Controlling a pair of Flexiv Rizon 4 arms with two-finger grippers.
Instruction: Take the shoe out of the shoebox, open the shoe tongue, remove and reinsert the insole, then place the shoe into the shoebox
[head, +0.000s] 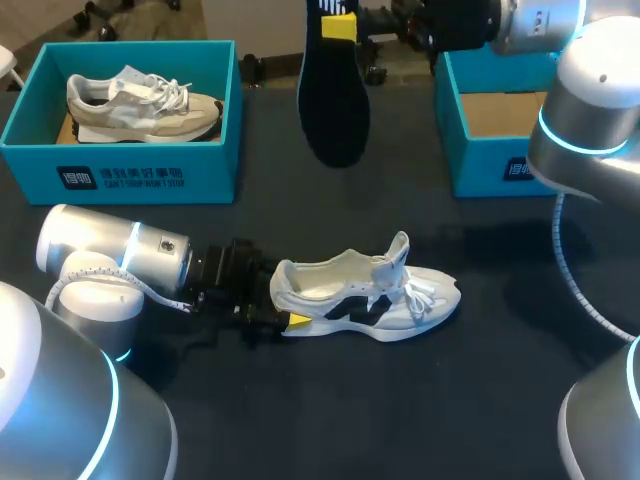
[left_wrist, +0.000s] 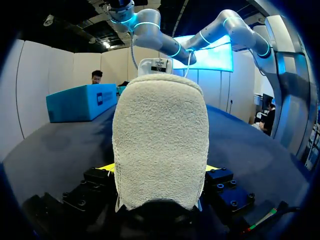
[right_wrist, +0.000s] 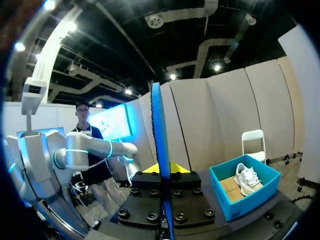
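Showing the insole (head: 334, 100), judged a thin, light, floppy sheet, pinched at its upper end by the right gripper (head: 340, 27) and hanging above the far edge of the table (head: 480, 400). The shoe (head: 365, 295), probably light and soft-walled, stands mid-table, its padded heel clamped by the left gripper (head: 285, 312). The heel looks the surest hold.

Soft overhead light falls evenly on the dark table (head: 330, 420). The white shoe (head: 365, 300) looks bright and casts only a faint shadow.
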